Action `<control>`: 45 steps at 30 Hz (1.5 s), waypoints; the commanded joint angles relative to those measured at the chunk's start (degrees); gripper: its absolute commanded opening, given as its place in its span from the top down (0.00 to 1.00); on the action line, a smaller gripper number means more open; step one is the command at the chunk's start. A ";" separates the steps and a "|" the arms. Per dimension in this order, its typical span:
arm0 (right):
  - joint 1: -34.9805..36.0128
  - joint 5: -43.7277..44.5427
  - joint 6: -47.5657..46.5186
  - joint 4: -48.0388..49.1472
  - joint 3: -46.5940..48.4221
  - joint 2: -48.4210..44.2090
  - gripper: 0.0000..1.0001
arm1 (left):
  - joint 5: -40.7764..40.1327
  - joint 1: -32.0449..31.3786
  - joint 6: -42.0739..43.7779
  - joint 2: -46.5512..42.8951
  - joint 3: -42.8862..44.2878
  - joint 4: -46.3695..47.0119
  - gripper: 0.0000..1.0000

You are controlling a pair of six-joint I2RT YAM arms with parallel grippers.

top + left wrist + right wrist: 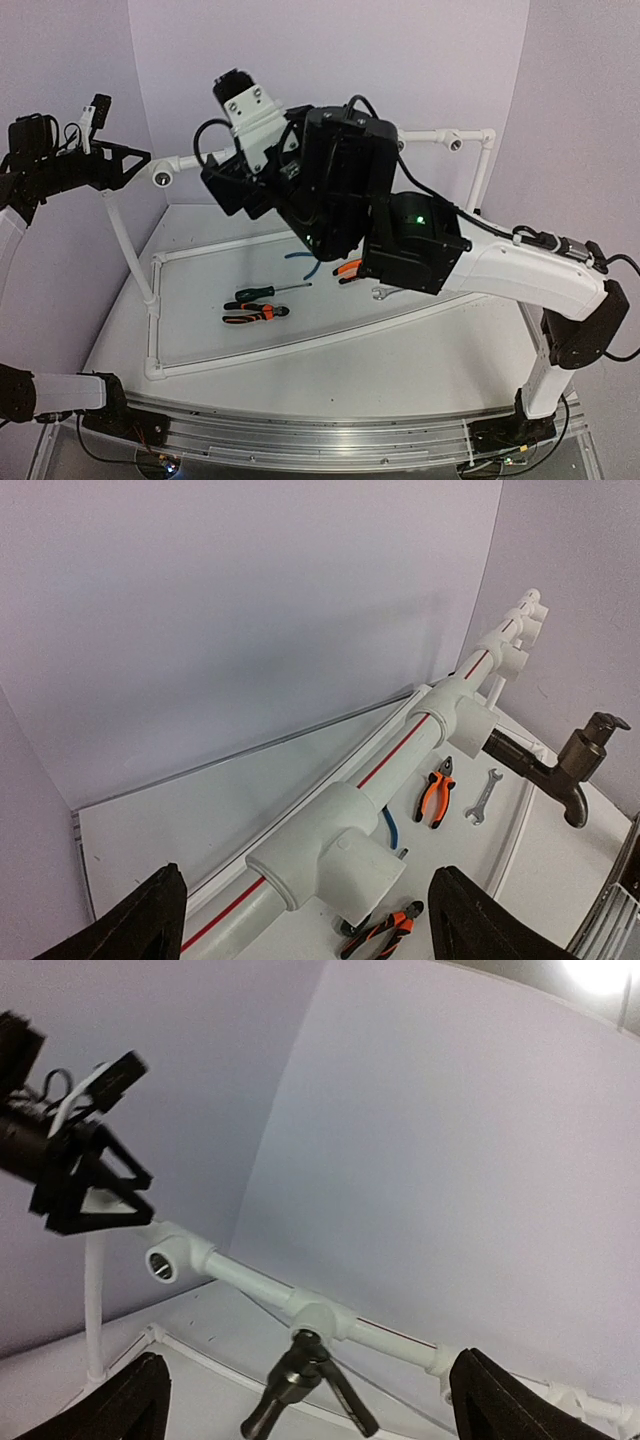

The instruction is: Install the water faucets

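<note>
We note the tap [288,1385] dead ahead of the right pincer [308,1405], between its fingers, touching neither; its end meets the middle tee [322,1318]. Right pincer spread wide, holding nothing. Left pincer [310,875] likewise spread and bare, straddling the near tee [335,845]; tap off to its right. Pliers [435,792] and spanner [482,795] lie on the worktop [180,830] beyond.

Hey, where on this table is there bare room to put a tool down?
Bare: the strip between the front pipe and the table's near edge, and inside the frame from the left pipe to the screwdriver. Crowded: mid-frame, with screwdriver, near pliers, far pliers and wrench, partly under the right arm.
</note>
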 commanded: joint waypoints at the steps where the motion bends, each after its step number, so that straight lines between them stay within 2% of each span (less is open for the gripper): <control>1: -1.64 9.16 14.66 -4.42 6.62 3.00 0.02 | 1.95 0.20 -0.14 -1.02 -1.07 2.91 0.15; 3: -4.75 2.53 23.94 -17.68 12.18 5.00 0.02 | 2.38 0.21 -0.31 -1.06 -1.34 3.24 0.16; 5: -9.72 -8.99 35.56 -28.67 17.14 6.42 0.02 | 2.63 0.12 -0.23 -1.08 -1.48 3.42 0.16; 8: -12.52 -21.66 38.08 -30.37 17.63 6.82 0.02 | 2.79 0.18 0.05 -1.28 -1.54 3.34 0.16; 10: -12.65 -24.85 37.96 -30.38 17.92 7.18 0.02 | 2.78 0.16 0.14 -1.46 -1.72 3.20 0.16; 13: -12.68 -20.37 37.05 -30.36 17.25 7.76 0.03 | 2.79 0.15 -0.13 -1.65 -2.16 3.51 0.16; 17: -13.06 -16.84 36.45 -30.00 18.37 10.51 0.10 | 3.12 0.15 -0.62 -1.83 -2.58 4.05 0.16; 21: -13.09 -13.43 38.83 -29.24 19.69 12.78 0.32 | 2.96 0.13 -0.50 -2.08 -2.57 4.06 0.16; 27: -13.09 -8.37 40.44 -23.22 14.11 11.90 0.62 | 2.41 0.13 -0.01 -2.69 -3.10 3.99 0.17; 31: -13.08 -5.74 38.48 -19.89 12.08 11.71 0.86 | 2.21 0.12 0.10 -2.95 -3.45 4.27 0.17; 34: -13.09 -3.25 36.98 -19.58 11.89 11.83 0.96 | 2.07 0.15 0.34 -3.25 -3.78 4.31 0.18; 36: -13.07 -1.45 36.21 -19.44 11.65 11.74 0.99 | 1.87 0.14 0.60 -3.33 -3.97 4.23 0.18; 39: -12.91 -0.40 35.02 -19.19 11.45 11.70 0.99 | 1.80 0.17 0.79 -3.30 -4.28 4.29 0.18; 45: -12.92 -6.88 32.84 -18.45 7.01 8.50 0.83 | 2.83 0.10 1.03 -3.53 -5.10 4.71 0.19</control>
